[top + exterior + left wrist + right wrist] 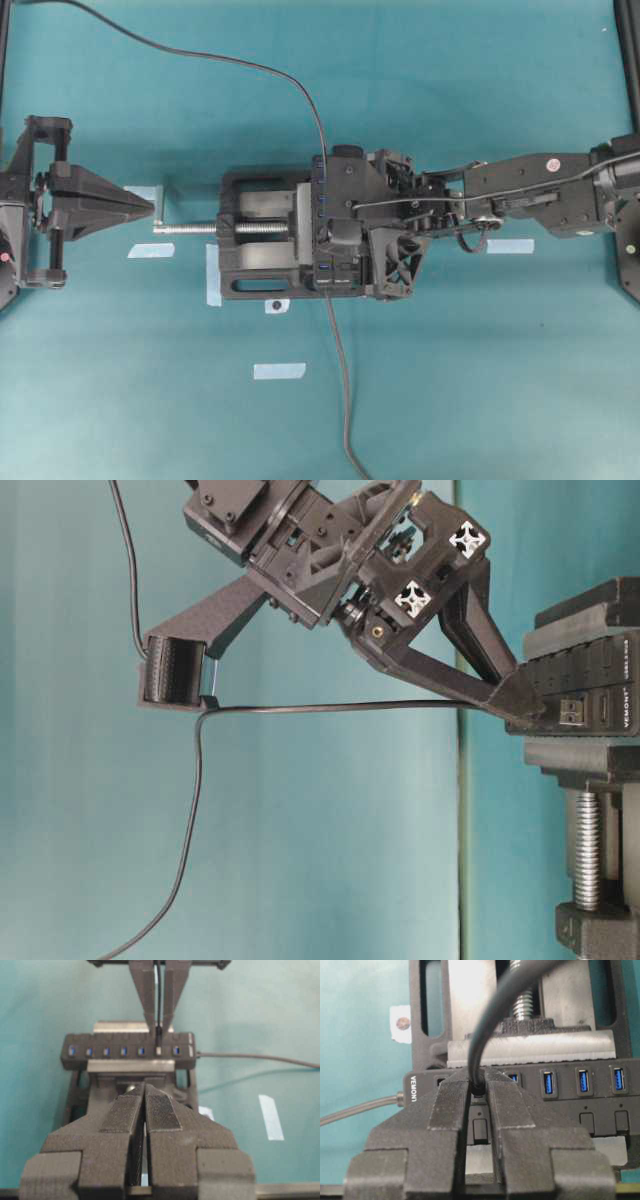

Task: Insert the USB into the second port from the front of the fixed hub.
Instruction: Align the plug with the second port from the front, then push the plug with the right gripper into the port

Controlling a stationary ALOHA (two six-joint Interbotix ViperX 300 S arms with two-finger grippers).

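The fixed hub [580,1105] is a long black bar with a row of blue ports, clamped in a vise; it also shows from the other side [115,1042] and from above [321,195]. My right gripper [477,1077] is shut on the USB [478,1089], whose dark cable [485,1025] rises out of the fingers. The plug stands at the second port from the hub's lettered end; how deep it sits is hidden by the fingers [451,1105]. From table level the right gripper [520,705] touches the hub's top. My left gripper [145,1091] [148,206] is shut and empty, well left of the vise.
The black vise [250,270] with its silver screw [190,228] holds the hub at the table's middle. The hub's own cable [345,400] runs off toward the front edge. Pale tape strips [279,371] [510,246] lie on the teal table.
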